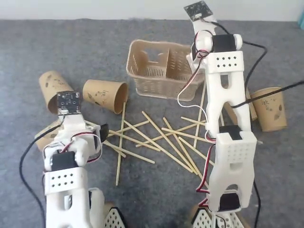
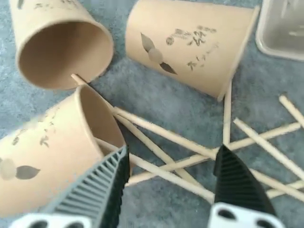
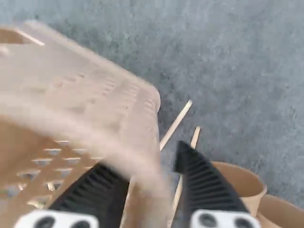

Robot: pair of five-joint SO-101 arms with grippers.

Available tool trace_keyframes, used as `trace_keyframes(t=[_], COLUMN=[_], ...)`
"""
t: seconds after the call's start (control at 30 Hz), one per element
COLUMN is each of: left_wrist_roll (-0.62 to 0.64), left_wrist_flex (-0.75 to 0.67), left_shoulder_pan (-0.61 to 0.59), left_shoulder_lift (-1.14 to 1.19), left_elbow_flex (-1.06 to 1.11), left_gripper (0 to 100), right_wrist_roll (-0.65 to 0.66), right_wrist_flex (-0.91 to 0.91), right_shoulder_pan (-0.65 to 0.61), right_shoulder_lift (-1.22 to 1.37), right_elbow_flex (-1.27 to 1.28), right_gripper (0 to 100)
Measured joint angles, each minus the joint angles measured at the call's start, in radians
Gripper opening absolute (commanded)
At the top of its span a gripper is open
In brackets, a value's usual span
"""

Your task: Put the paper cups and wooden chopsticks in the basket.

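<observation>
The left gripper hangs wide open over crossed chopsticks near the tabletop's left edge, one finger beside the mouth of a cup lying on its side. The right gripper straddles the right wall of the basket toward the far edge. A second cup lies by the right edge.

Blurred basket in right wrist view, paper cup half hidden under left arm
</observation>
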Motion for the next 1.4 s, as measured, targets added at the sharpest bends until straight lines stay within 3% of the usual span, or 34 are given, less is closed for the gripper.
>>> trace_keyframes(t=[0.3,0.43,0.67,0.93,1.07,1.4], left_wrist_roll=[0.0,0.0,0.0,0.0,0.0,0.0], left_wrist_flex=[0.0,0.0,0.0,0.0,0.0,-0.031], left_shoulder_pan=[0.005,0.005,0.005,0.005,0.005,0.005], left_shoulder_lift=[0.0,0.0,0.0,0.0,0.0,0.0], left_elbow_flex=[0.0,0.0,0.0,0.0,0.0,0.0], left_gripper=[28,28,28,28,28,28], right_wrist_roll=[-0.068,-0.173,-0.393,-0.411,-0.453,-0.471], right_wrist_flex=[0.081,0.143,0.146,0.146,0.146,0.146], right_shoulder_pan=[-0.031,-0.021,0.028,0.017,0.002,0.006], right_shoulder_lift=[0.002,0.0,0.0,0.002,0.064,0.118], right_elbow_flex=[-0.327,-0.437,-0.311,-0.239,-0.239,-0.239], right_gripper=[16.7,16.6,16.6,15.4,0.9,0.6])
